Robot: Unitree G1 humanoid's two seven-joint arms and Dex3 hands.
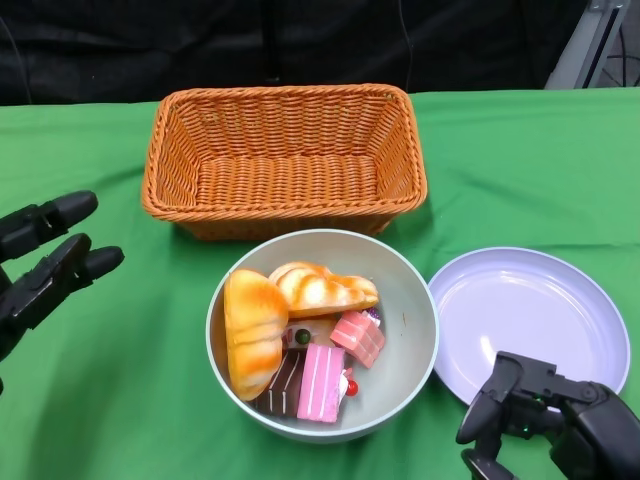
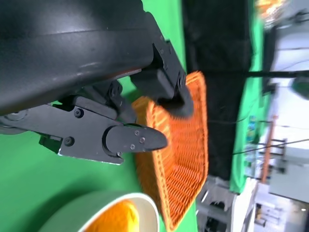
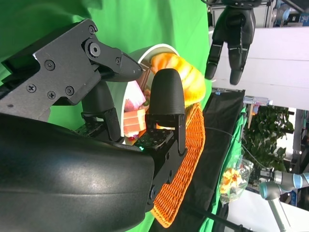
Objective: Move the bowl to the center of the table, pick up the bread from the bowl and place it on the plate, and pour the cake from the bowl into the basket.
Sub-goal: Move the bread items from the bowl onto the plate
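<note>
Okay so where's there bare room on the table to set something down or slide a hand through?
Bare cloth lies between the left hand and the bowl, and right of the basket above the plate, which is empty. It is crowded where bowl, basket and plate nearly meet; the right hand overlaps the plate's near rim.

Woven wicker basket (image 1: 285, 160), seemingly matt

The black left hand (image 2: 130, 116) reaches out over the green table (image 2: 29, 193) and holds nothing. Past it lies the orange basket (image 2: 186, 164). A bit of the bowl (image 2: 101, 205) shows, with yellow bread (image 2: 116, 220) inside.
</note>
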